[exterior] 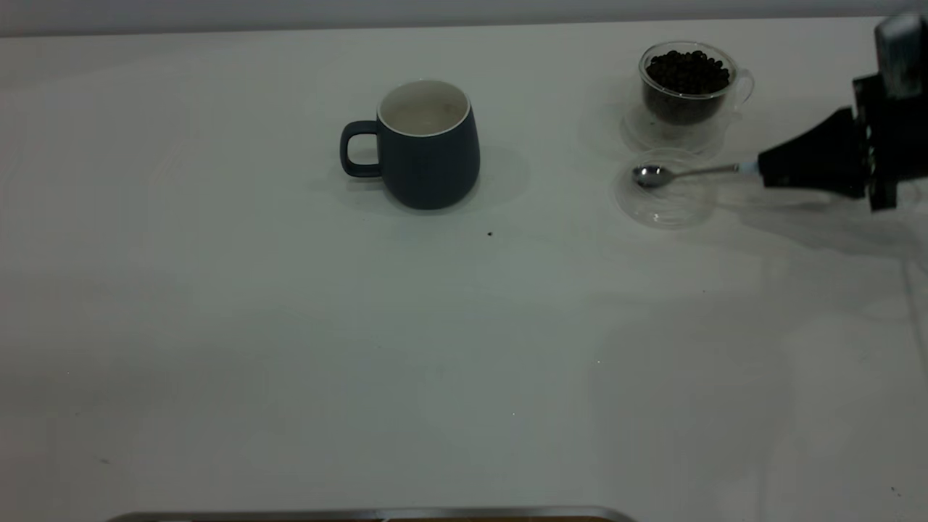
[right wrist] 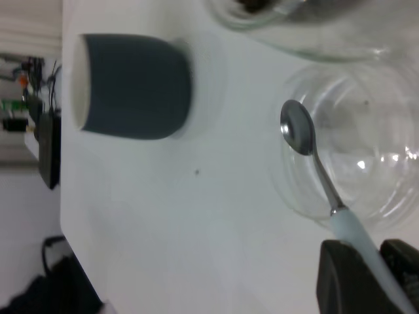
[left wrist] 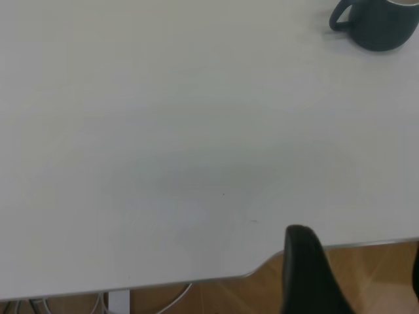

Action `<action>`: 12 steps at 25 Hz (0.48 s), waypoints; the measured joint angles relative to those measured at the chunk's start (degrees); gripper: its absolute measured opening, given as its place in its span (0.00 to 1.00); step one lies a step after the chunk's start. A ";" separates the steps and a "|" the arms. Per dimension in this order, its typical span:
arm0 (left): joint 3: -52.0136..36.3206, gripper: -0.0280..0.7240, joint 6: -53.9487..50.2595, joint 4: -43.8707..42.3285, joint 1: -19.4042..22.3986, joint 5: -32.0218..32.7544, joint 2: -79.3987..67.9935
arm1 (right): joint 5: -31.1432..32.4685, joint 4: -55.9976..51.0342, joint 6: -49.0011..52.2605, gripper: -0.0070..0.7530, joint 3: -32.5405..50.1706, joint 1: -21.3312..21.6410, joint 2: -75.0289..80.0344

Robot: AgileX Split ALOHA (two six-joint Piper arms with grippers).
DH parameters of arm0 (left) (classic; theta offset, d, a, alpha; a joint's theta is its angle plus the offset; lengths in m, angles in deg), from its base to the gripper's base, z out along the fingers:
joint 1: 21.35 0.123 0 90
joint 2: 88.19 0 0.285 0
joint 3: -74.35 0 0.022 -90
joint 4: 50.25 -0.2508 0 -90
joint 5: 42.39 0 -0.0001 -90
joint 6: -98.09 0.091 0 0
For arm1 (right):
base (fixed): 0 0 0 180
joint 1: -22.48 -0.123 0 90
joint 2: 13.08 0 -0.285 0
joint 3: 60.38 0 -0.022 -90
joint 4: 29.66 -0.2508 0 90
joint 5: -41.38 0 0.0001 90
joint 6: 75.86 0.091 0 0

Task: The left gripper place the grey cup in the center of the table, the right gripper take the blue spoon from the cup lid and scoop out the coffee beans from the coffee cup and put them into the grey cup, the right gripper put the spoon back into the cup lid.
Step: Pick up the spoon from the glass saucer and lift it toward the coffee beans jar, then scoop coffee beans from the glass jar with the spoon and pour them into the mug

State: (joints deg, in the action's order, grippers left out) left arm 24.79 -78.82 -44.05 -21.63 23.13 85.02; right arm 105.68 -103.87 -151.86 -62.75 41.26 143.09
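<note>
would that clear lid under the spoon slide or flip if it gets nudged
The lid looks thin, clear and shallow, so probably light and apt to slide on the smooth table. Pressing the spoon on its rim might tip it. The right gripper holds the spoon's handle.

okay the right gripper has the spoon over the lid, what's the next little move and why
Probably carry the spoon toward the coffee cup just beyond the cup lid. The right gripper is shut on its handle, the bowl looks empty, and the grey cup already stands mid-table, so scooping beans comes next.
</note>
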 joint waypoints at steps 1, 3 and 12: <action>0.00 0.64 0.00 0.00 0.00 0.00 0.00 | 0.23 1.31 0.45 0.14 0.00 0.00 -1.25; 0.00 0.64 0.00 0.00 0.00 0.00 0.00 | 0.89 3.93 1.58 0.14 0.00 0.00 -4.51; 0.00 0.64 -0.05 0.00 0.00 0.00 0.00 | 2.15 6.29 6.00 0.14 -1.76 -0.80 -18.19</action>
State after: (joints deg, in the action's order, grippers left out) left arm 24.79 -78.88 -44.05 -21.63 23.13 85.02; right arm 107.83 -97.59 -145.86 -64.52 40.46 124.90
